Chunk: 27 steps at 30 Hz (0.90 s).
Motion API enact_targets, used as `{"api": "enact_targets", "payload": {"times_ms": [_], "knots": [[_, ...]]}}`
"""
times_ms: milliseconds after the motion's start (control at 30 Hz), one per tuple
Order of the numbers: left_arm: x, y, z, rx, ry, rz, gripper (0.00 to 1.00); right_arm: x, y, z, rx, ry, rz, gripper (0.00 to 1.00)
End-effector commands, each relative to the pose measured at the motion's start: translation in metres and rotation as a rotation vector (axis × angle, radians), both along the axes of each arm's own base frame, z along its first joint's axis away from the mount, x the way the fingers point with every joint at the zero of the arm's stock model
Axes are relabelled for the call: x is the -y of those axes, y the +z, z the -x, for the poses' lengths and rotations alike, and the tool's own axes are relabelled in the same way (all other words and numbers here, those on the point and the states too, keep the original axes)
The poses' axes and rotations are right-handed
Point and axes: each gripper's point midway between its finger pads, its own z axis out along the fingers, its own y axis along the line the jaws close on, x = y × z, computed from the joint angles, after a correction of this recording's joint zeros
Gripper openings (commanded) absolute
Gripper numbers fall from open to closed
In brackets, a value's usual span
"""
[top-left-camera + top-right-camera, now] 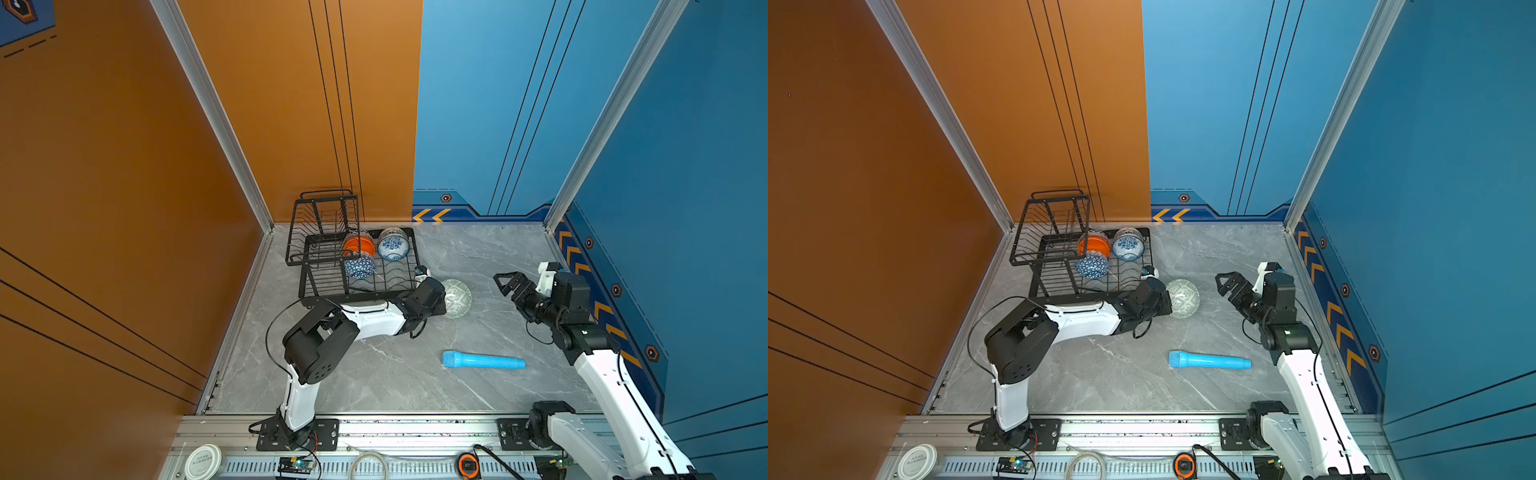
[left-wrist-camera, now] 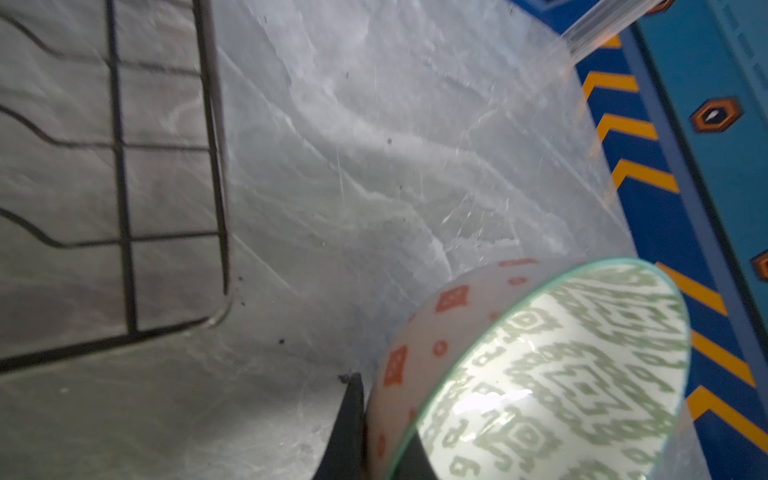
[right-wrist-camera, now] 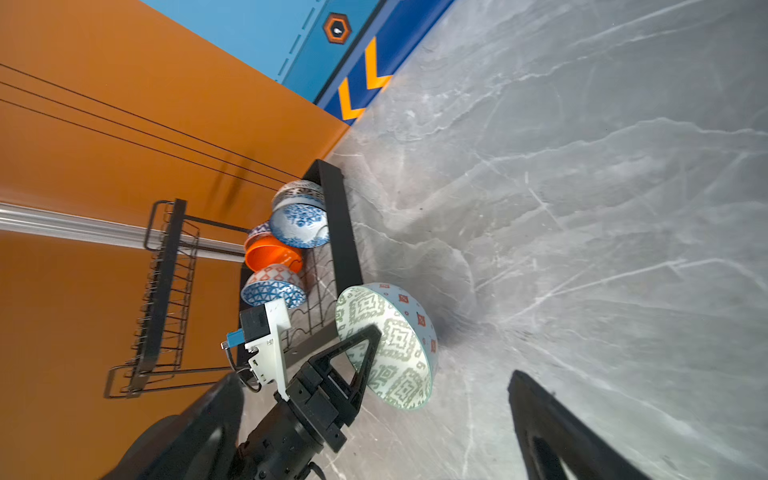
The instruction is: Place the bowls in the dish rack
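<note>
Item: pale green patterned bowl, centre of both top views, just right of the dish rack's lower right corner and outside it. It is roughly upright with its opening facing up. Whether it touches the tabletop cannot be told.

Left gripper: clenched on that bowl's rim, one finger inside.

Right gripper: released, jaws spread, at centre right, well apart from the bowl.

Rack's lower tray, centre left: orange bowl, floral bowl, blue triangle bowl.

Light blue cylinder: lying flat, lower centre.
</note>
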Motion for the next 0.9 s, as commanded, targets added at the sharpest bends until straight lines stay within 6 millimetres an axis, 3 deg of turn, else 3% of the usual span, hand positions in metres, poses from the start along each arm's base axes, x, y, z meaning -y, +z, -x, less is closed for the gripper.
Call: {"api": "enact_targets", "payload": {"times_ms": [0,200,333,433,567,733,867], "knots": [[-0.013,0.1,-0.026,0.298,0.107,0.129,0.0,-0.016,0.056,-0.017,0.129,-0.018,-0.083,1.0],[-0.037,0.157,-0.025,0.53,0.232,0.148,0.0,-0.068,0.105,-0.033,0.203,0.076,-0.194,1.0],[-0.051,0.175,-0.021,0.66,0.31,0.174,0.0,-0.094,0.128,-0.044,0.238,0.107,-0.284,1.0],[-0.051,0.18,-0.023,0.691,0.319,0.153,0.0,-0.11,0.139,-0.048,0.253,0.129,-0.321,1.0],[-0.049,0.186,-0.023,0.727,0.321,0.148,0.0,-0.125,0.144,-0.049,0.263,0.137,-0.329,1.0],[-0.048,0.193,-0.021,0.773,0.322,0.153,0.0,-0.136,0.133,-0.061,0.245,0.128,-0.381,1.0],[-0.047,0.199,-0.015,0.817,0.316,0.162,0.0,-0.144,0.138,-0.07,0.27,0.14,-0.417,0.88]]}}
